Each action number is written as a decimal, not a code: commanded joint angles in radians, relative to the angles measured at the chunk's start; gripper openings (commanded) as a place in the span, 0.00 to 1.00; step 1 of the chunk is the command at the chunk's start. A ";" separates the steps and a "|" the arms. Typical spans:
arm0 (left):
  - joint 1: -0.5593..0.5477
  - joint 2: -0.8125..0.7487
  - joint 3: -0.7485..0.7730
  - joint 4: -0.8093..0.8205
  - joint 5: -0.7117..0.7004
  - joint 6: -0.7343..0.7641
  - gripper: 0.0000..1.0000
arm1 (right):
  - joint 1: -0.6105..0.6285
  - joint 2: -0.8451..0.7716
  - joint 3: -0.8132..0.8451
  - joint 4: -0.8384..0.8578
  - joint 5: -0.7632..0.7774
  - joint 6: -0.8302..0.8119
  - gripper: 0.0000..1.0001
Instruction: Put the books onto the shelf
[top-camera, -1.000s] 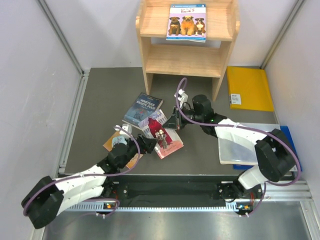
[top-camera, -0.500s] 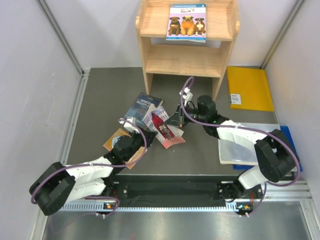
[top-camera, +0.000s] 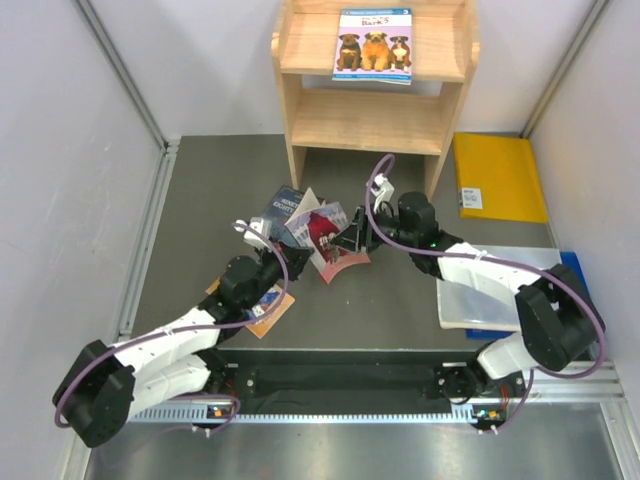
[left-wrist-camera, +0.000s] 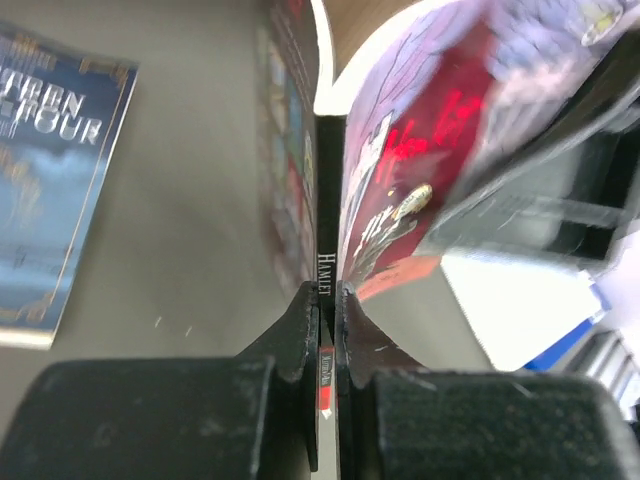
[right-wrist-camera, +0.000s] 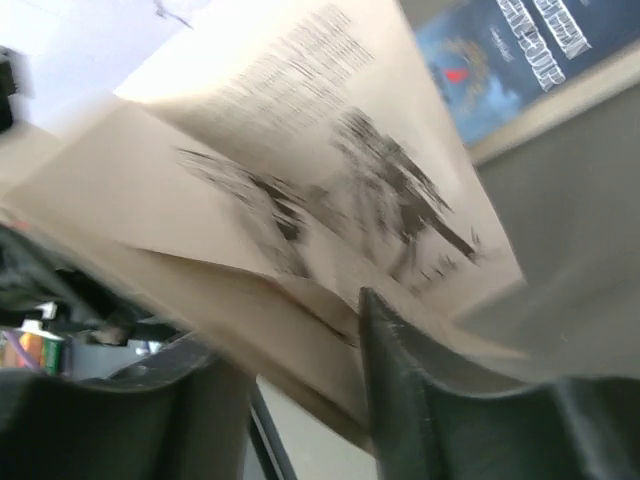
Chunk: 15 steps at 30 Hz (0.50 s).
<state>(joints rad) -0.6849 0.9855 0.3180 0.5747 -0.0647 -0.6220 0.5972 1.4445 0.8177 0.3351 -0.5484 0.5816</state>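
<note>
The red-covered book is held up and fanned open over mid-desk, just near of the shelf — the left jaws are clamped shut on its spine. The right jaws are parted, with loose pages spread across them. The dog book is seen on the top tier — the dark blue book is laid flat on the desk, just left of the red-covered one.

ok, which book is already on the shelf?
The light blue one with three dogs, lying on the top tier of the shelf; the others in view are down on the table, apart from the red-covered one held up off it.
</note>
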 joint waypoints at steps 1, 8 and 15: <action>0.018 -0.067 0.107 0.143 0.009 0.013 0.00 | -0.002 -0.048 -0.060 -0.090 0.120 -0.014 0.60; 0.045 -0.039 0.180 0.143 0.043 0.027 0.00 | -0.010 -0.304 -0.147 -0.242 0.383 -0.008 1.00; 0.051 0.018 0.210 0.203 0.094 -0.007 0.00 | -0.034 -0.561 -0.362 -0.055 0.438 0.176 0.99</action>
<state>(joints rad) -0.6407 0.9806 0.4835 0.6655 -0.0257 -0.6071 0.5850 0.9897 0.5575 0.1440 -0.1783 0.6350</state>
